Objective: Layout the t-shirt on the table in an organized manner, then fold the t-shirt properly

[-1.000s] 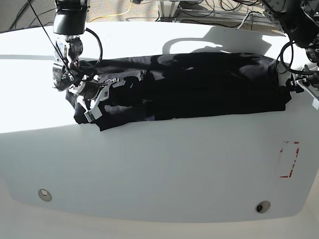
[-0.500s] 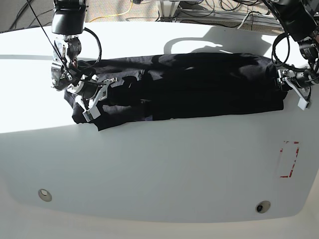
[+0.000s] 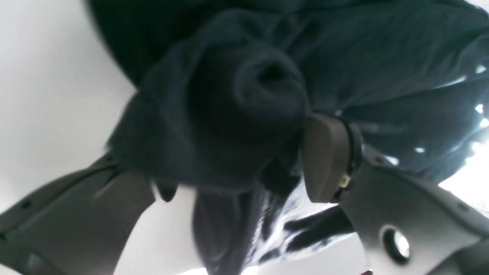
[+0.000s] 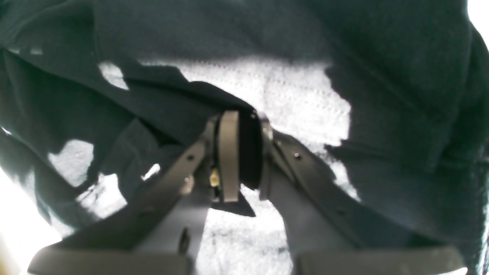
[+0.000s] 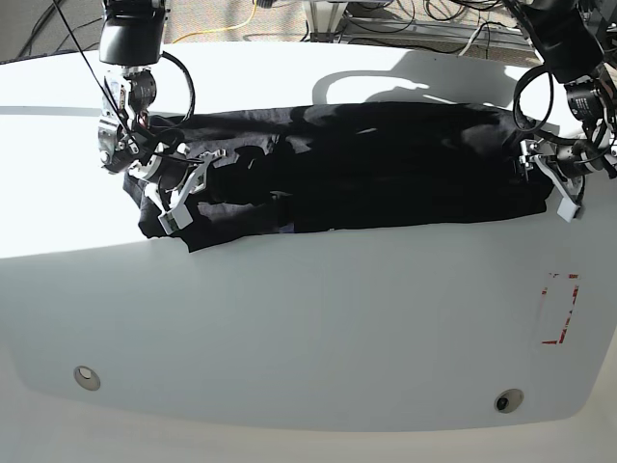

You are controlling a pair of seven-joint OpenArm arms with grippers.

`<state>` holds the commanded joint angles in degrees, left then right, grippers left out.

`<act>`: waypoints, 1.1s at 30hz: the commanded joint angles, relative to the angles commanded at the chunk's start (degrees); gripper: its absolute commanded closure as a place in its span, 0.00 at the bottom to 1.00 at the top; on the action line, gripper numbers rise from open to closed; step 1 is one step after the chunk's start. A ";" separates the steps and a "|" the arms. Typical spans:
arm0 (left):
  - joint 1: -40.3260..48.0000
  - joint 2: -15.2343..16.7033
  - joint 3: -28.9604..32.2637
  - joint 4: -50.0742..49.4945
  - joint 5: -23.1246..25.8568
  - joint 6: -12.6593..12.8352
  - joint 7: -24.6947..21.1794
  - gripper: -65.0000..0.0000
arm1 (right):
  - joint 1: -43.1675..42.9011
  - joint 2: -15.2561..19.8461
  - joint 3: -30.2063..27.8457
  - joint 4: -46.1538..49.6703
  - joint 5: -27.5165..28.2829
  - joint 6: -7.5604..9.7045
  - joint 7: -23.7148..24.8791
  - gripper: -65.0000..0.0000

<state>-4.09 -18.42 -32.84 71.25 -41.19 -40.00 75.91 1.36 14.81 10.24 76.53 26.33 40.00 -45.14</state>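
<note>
The black t-shirt lies as a long folded strip across the back half of the white table. At its left end in the base view, my right gripper is shut on a fold of the cloth; the right wrist view shows its fingers pinching the fabric. My left gripper sits at the strip's right end. In the left wrist view, its fingers stand apart with a puckered bunch of cloth between them.
A red dashed rectangle mark lies near the right edge. Two small metal discs sit near the front edge. Cables and equipment run behind the table's far edge.
My left gripper has moved leftward in the base view, but the shirt's right end is in about the same place. The right gripper has barely moved.
</note>
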 joint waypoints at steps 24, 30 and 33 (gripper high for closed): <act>3.52 -1.05 6.68 14.24 0.00 0.00 2.55 0.88 | 0.09 0.09 0.35 0.00 0.09 0.00 0.00 0.89; 4.40 -0.70 6.95 25.85 0.00 0.00 4.09 0.88 | 0.18 -0.09 0.35 0.00 0.00 0.00 0.00 0.89; 4.40 0.26 10.29 29.10 0.00 0.00 4.09 0.88 | 0.18 -0.09 0.35 0.00 0.00 0.00 0.00 0.89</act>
<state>0.31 -18.15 -22.55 100.35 -41.19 -40.00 80.00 1.54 14.73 10.59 76.53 26.33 40.00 -45.14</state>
